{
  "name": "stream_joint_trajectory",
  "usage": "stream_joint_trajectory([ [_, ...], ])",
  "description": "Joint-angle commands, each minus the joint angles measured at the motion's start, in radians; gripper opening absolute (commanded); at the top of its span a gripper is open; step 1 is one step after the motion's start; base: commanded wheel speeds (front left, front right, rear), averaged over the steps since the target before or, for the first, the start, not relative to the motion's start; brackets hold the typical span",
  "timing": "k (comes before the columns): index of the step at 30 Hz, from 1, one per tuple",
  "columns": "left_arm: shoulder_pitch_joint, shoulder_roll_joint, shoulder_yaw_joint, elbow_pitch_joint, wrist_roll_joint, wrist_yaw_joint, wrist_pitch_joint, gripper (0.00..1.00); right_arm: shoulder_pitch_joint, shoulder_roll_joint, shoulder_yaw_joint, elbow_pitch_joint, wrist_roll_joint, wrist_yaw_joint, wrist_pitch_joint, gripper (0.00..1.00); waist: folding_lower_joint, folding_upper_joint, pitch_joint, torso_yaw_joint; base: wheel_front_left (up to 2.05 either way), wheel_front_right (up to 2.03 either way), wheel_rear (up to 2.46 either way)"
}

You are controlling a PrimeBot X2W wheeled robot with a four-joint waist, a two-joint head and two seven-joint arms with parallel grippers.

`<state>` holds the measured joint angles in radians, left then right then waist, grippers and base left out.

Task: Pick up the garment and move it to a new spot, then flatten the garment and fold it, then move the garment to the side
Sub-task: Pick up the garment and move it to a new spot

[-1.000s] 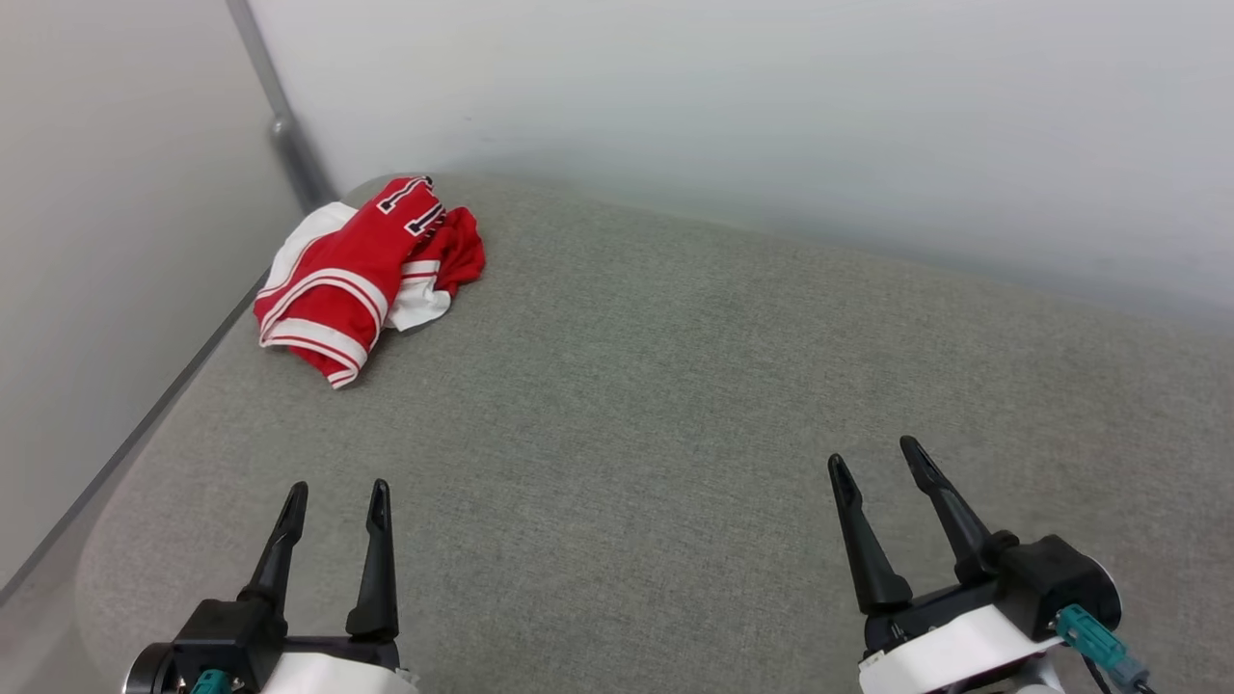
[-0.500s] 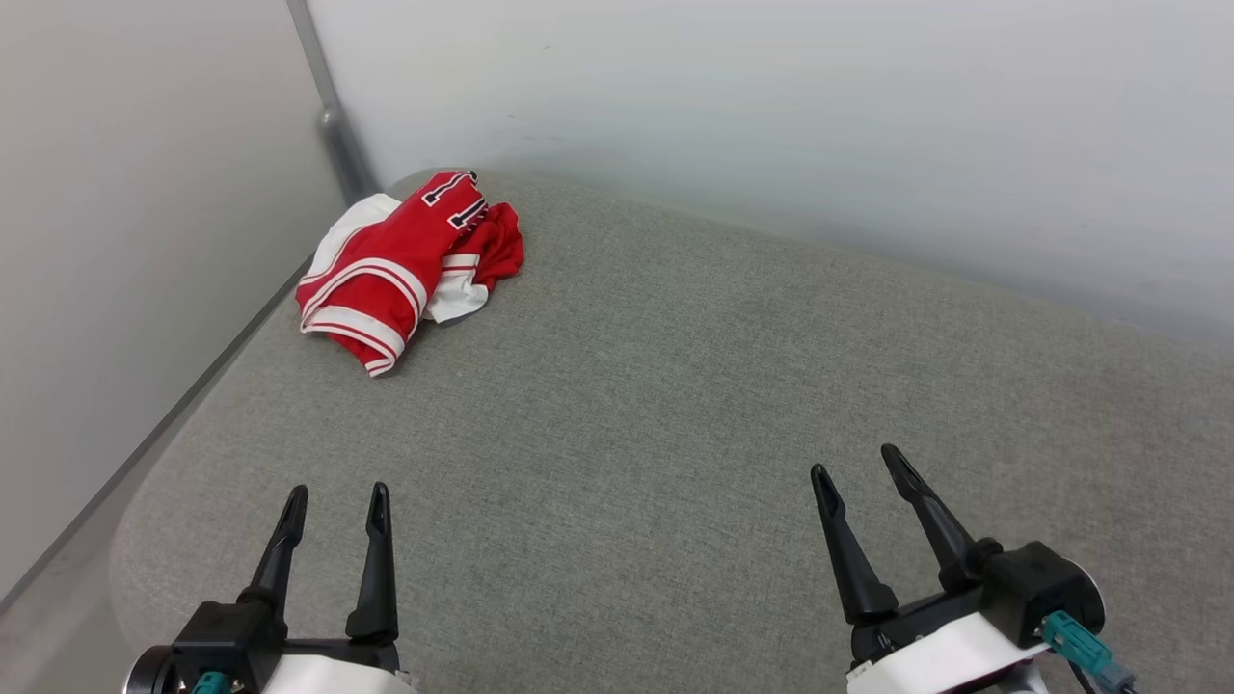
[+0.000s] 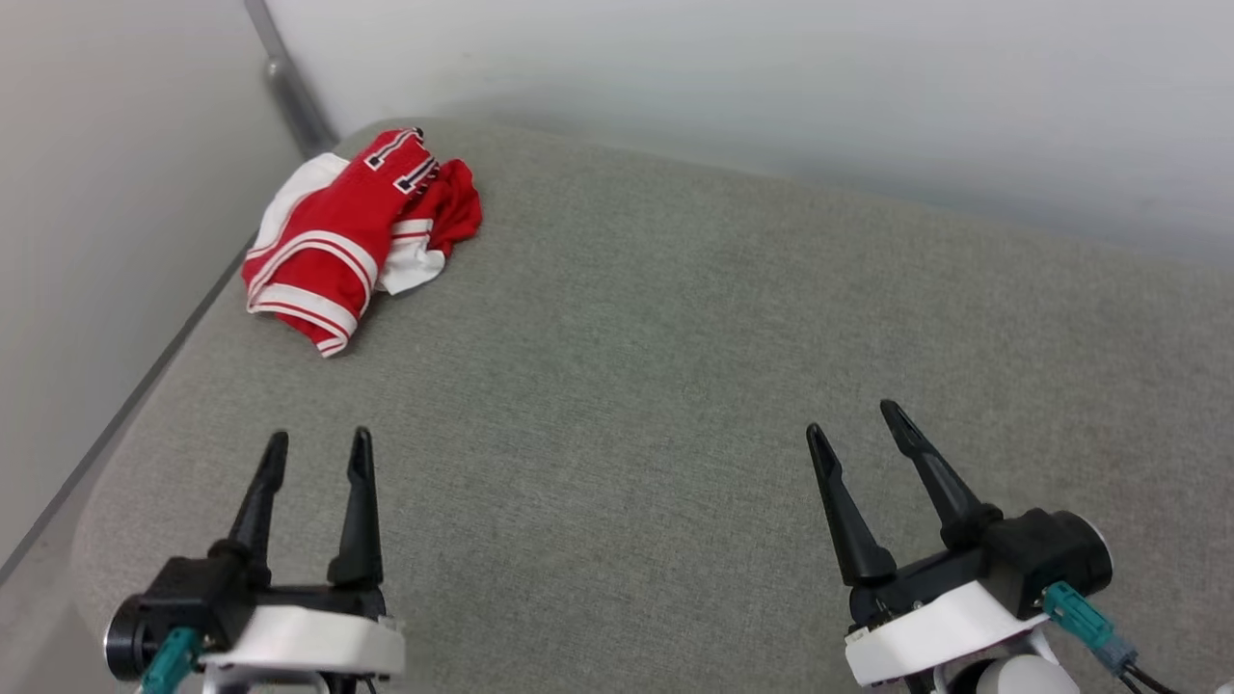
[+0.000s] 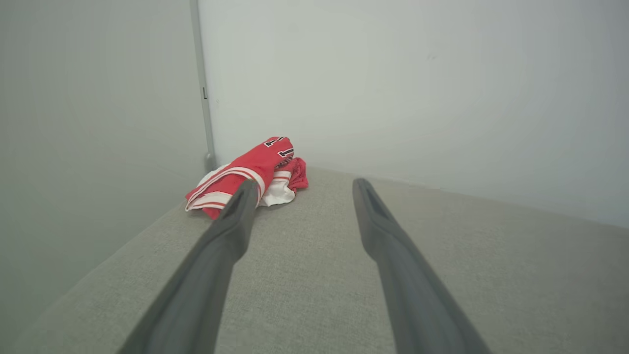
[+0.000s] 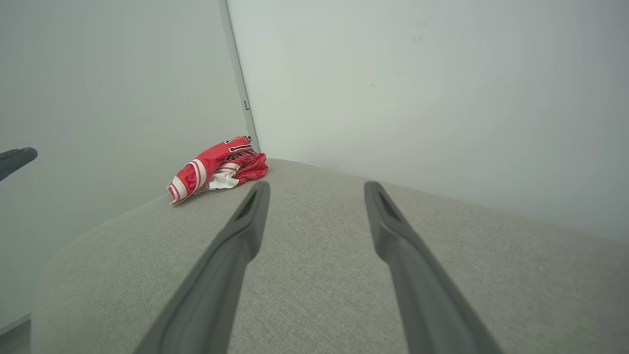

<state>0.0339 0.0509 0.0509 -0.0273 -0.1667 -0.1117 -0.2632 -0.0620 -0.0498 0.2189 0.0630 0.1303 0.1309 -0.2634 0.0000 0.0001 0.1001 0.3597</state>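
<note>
The garment (image 3: 347,236) is a crumpled red jersey with white sleeves and striped trim, bunched in the far left corner of the grey cushioned surface (image 3: 656,386). It also shows ahead in the left wrist view, garment (image 4: 245,177), and far left in the right wrist view, garment (image 5: 216,164). My left gripper (image 3: 318,448) hovers open near the front left, well short of the garment, nothing between its fingers. At the front right my right gripper (image 3: 853,424) is open and empty too.
Pale walls rise behind and to the left of the surface, meeting at a grey corner post (image 3: 289,87). The surface's rounded left edge (image 3: 135,424) drops off beside my left gripper. The tip of the other gripper (image 5: 17,160) pokes in at the right wrist view's left edge.
The head camera has shifted, so the whole scene sits differently in the picture. Both grippers stay open and show more of their wrists; the garment lies unchanged.
</note>
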Motion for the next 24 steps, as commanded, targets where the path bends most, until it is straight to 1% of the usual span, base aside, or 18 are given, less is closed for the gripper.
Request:
stream_joint_trajectory([
  [1,-0.035,-0.001,0.009,0.001,-0.005,-0.003,-0.003,1.0,-0.019,-0.001,-0.002,-0.007,-0.01,0.0,-0.002,1.0,0.0,-0.0001,0.064,-0.041,0.0,0.0,0.0],
  [4,-0.096,0.009,0.013,0.055,-0.025,-0.014,-0.002,1.0,-0.046,-0.001,-0.007,-0.018,-0.036,0.0,-0.002,1.0,0.0,-0.0001,0.135,-0.069,0.0,0.0,0.0],
  [5,-0.131,0.035,0.019,0.076,-0.031,-0.016,-0.003,1.0,-0.053,-0.001,-0.005,-0.02,-0.044,0.0,-0.002,1.0,0.0,-0.0001,0.161,-0.081,0.0,0.0,0.0],
  [8,-0.232,0.112,-0.006,0.161,-0.065,-0.018,-0.003,1.0,-0.077,-0.001,-0.009,-0.024,-0.067,0.0,-0.002,1.0,0.0,-0.0001,0.222,-0.105,0.0,0.0,0.0],
  [11,-0.362,0.239,-0.04,0.243,-0.138,-0.018,0.036,1.0,-0.1,-0.001,-0.011,-0.034,-0.083,0.0,-0.002,1.0,0.0,-0.0001,0.287,-0.129,0.0,0.0,0.0],
  [14,-0.481,0.35,-0.079,0.307,-0.263,-0.019,0.144,1.0,-0.122,-0.001,-0.014,-0.043,-0.098,0.0,-0.002,1.0,0.0,-0.0001,0.343,-0.151,0.0,0.0,0.0],
  [15,-0.515,0.406,-0.091,0.325,-0.306,-0.019,0.2,1.0,-0.128,-0.001,-0.011,-0.048,-0.101,0.0,-0.002,1.0,0.0,-0.0001,0.366,-0.163,0.0,0.0,0.0],
  [17,-0.583,0.498,-0.121,0.354,-0.385,-0.019,0.29,1.0,-0.141,-0.001,-0.014,-0.056,-0.111,0.0,-0.002,1.0,0.0,-0.0001,0.405,-0.179,0.0,0.0,0.0],
  [19,-0.633,0.579,-0.159,0.383,-0.452,-0.019,0.391,1.0,-0.151,-0.002,-0.014,-0.061,-0.115,0.0,-0.002,1.0,0.0,-0.0001,0.44,-0.196,0.0,0.0,0.0],
  [21,-0.685,0.654,-0.185,0.412,-0.537,-0.019,0.483,1.0,-0.158,-0.004,-0.011,-0.068,-0.121,0.0,-0.002,1.0,0.0,-0.0001,0.471,-0.213,0.0,0.0,0.0],
  [24,-0.747,0.746,-0.226,0.433,-0.652,-0.018,0.622,1.0,-0.17,-0.004,-0.006,-0.075,-0.124,0.0,-0.002,1.0,0.0,-0.0001,0.514,-0.235,0.0,0.0,0.0],
])
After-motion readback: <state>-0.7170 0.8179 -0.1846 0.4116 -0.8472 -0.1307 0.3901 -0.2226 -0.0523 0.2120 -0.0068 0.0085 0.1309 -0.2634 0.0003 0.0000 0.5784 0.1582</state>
